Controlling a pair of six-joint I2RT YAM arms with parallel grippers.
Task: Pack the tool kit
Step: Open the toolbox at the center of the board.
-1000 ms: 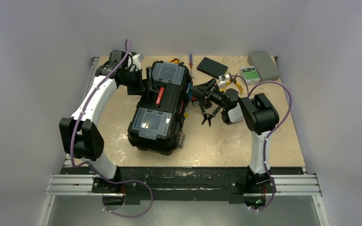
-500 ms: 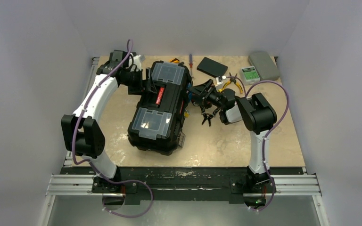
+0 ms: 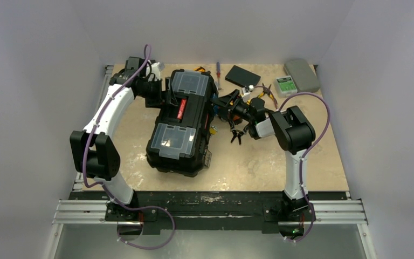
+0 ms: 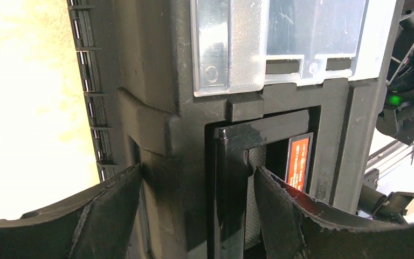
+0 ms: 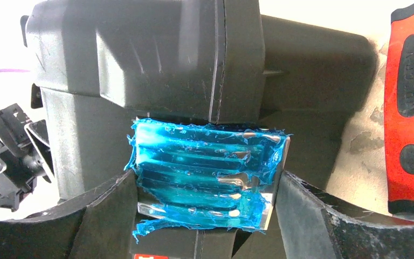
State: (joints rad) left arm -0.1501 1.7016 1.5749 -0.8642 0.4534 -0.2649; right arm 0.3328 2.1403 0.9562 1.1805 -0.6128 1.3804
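Note:
The black toolbox [image 3: 183,121] lies closed in the middle of the table, with a red-marked handle [image 3: 183,108] and two clear lid compartments. My left gripper [image 3: 167,94] is at its far left side. In the left wrist view the gripper [image 4: 197,168] is open astride the lid ridge and the handle's end [image 4: 232,178]. My right gripper [image 3: 223,105] is at the box's right side. In the right wrist view the gripper [image 5: 207,174] is closed on a blue-filmed metal latch [image 5: 210,167]. A red-handled tool [image 5: 409,108] lies beside it.
Black pliers [image 3: 236,132] lie right of the box. Yellow-handled pliers [image 3: 261,96], a screwdriver [image 3: 218,69], a flat black box [image 3: 242,76], a green-labelled pack [image 3: 285,85] and a grey case [image 3: 302,74] lie at the back right.
My right gripper has moved slightly left at the toolbox's side. My left gripper has shifted slightly along the box's far left edge. The toolbox's far end has moved slightly left.

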